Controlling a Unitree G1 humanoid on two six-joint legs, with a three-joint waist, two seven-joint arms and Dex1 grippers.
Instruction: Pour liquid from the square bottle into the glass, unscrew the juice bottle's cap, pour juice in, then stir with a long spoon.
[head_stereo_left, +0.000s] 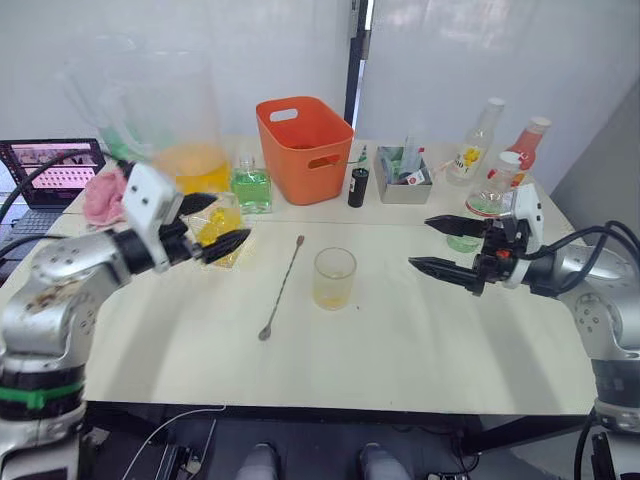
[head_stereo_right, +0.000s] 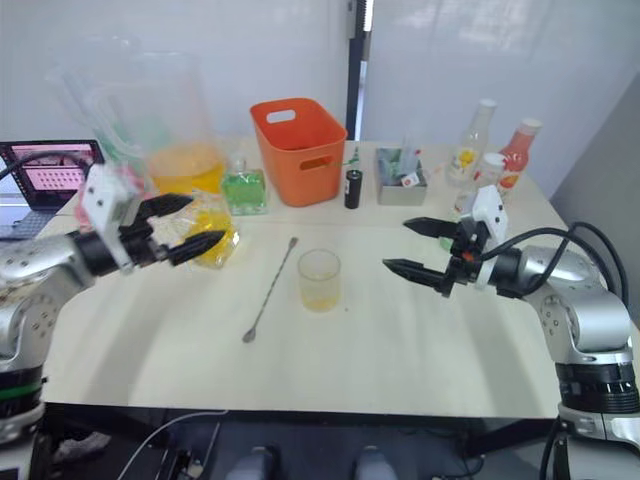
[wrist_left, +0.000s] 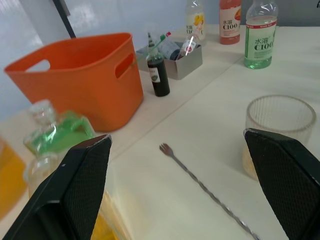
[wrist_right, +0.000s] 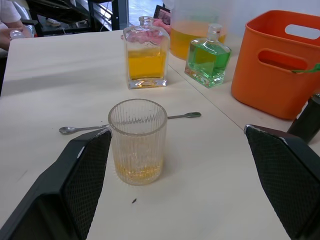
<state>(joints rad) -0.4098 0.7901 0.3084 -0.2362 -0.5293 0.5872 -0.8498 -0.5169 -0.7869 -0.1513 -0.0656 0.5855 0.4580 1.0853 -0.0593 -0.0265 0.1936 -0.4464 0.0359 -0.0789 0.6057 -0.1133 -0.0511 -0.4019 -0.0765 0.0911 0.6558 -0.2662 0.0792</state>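
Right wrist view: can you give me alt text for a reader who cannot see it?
A ribbed clear glass with a little yellow liquid stands on a pale table between the right gripper's open black fingers. Behind it lie a long spoon, a square bottle of yellow liquid, a green bottle and an orange bin.

Pale table (head_stereo_left: 400, 340): glass (head_stereo_left: 334, 277), long spoon (head_stereo_left: 281, 288), square bottle (wrist_right: 145, 59), orange bin (head_stereo_left: 304, 135), pitcher (head_stereo_left: 185, 125).

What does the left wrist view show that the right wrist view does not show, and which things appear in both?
Left wrist view alone: the juice bottle with green-and-white label, the pink-red bottle and the metal tray.
Right wrist view alone: the square bottle standing whole, stopper off, and the spoon's bowl end.
Both: the glass, the long spoon, the orange bin, the green bottle.
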